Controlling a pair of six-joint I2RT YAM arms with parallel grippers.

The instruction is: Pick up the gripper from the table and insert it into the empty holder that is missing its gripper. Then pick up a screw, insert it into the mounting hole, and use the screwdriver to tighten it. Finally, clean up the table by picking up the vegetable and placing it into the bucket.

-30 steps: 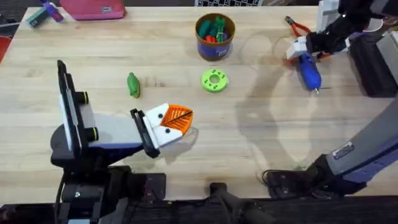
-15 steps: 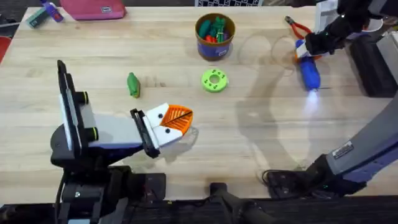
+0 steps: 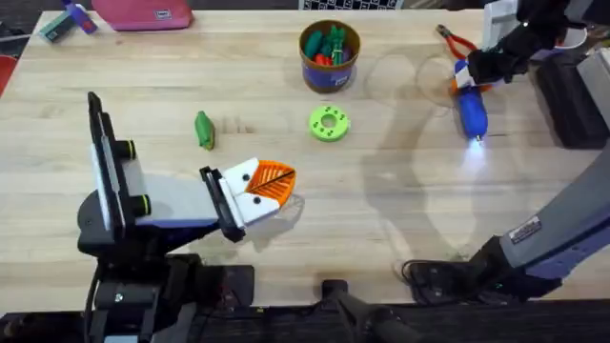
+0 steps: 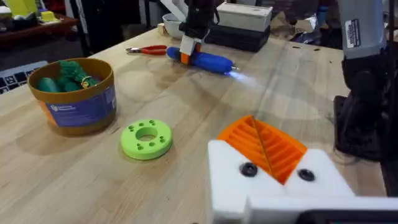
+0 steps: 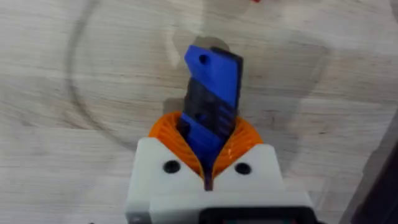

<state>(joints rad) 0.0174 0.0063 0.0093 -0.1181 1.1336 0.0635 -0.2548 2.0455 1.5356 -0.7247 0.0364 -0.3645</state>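
One screwdriver (image 3: 472, 107), clamped in right gripper (image 3: 464, 76), beside red pliers (image 3: 455, 41). One vegetable (image 3: 204, 130), one green disc (image 3: 330, 124) near bucket (image 3: 330, 57). Left gripper (image 3: 276, 183) closed, empty.

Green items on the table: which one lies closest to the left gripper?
The round lime-green disc with holes lies nearer the left gripper than the vegetable, elongated and dark green, does.

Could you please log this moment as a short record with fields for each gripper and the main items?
left gripper: shut, empty, well above the near table
right gripper: shut on the screwdriver
screwdriver tip: lit, pointing toward the near edge
vegetable: lying on the table, left of the green disc
bucket: far centre, holding toys
pliers: beyond the screwdriver
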